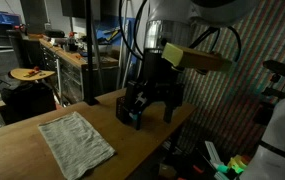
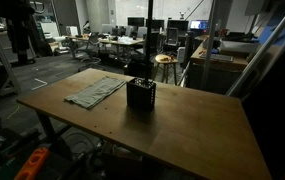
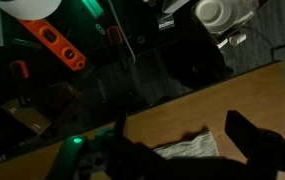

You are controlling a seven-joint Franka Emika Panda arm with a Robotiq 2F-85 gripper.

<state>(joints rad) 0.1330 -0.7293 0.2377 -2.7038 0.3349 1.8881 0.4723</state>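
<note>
A black box [image 2: 142, 95] stands upright near the middle of the wooden table [image 2: 202, 140]. Left of it a grey cloth [image 2: 97, 90] lies flat. In an exterior view my gripper [image 1: 149, 106] hangs well above the table by the box [image 1: 129, 114], jaws spread wide and empty, with the cloth [image 1: 75, 142] nearer the front. In the wrist view the gripper [image 3: 177, 125] is open. Its dark fingers [image 3: 244, 135] frame bare wood and a corner of the cloth [image 3: 187, 148]. The arm itself cannot be made out in the exterior view that faces the office.
The table edge [image 3: 182, 92] runs close behind the gripper, with a dark floor, an orange tool [image 3: 57, 45] and cables below. A workbench [image 1: 67, 55] and a round stool [image 1: 30, 75] stand behind the table. Desks and monitors [image 2: 132, 40] fill the far room.
</note>
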